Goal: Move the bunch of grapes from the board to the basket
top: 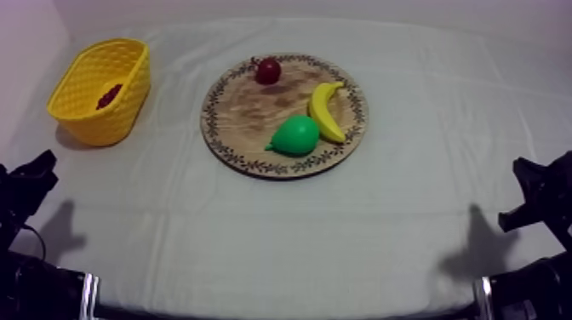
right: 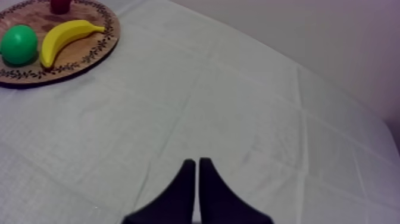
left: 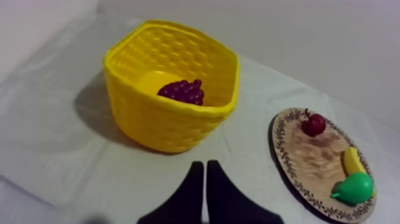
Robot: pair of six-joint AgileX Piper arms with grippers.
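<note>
Bunch of grapes point(left: 182, 92) found inside yellow basket point(left: 172, 128), lying on basket floor, well apart from wooden board point(top: 230, 128). Placement judged done; no further grasp called for. Advice: arms to be parked low at table edges, basket not to be nudged. Left pincer point(left: 205, 165) clenched on nothing, short of basket. Right pincer point(right: 196, 162) clenched on nothing, over bare cloth. Grapes: dark purple-red, small knobbly cluster, seated low, nothing over rim.

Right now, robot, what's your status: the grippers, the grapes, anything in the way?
Left gripper shut, empty, short of the yellow woven basket. Right gripper shut, empty. Dark purple bunch of grapes inside the basket. Nothing blocking.
</note>
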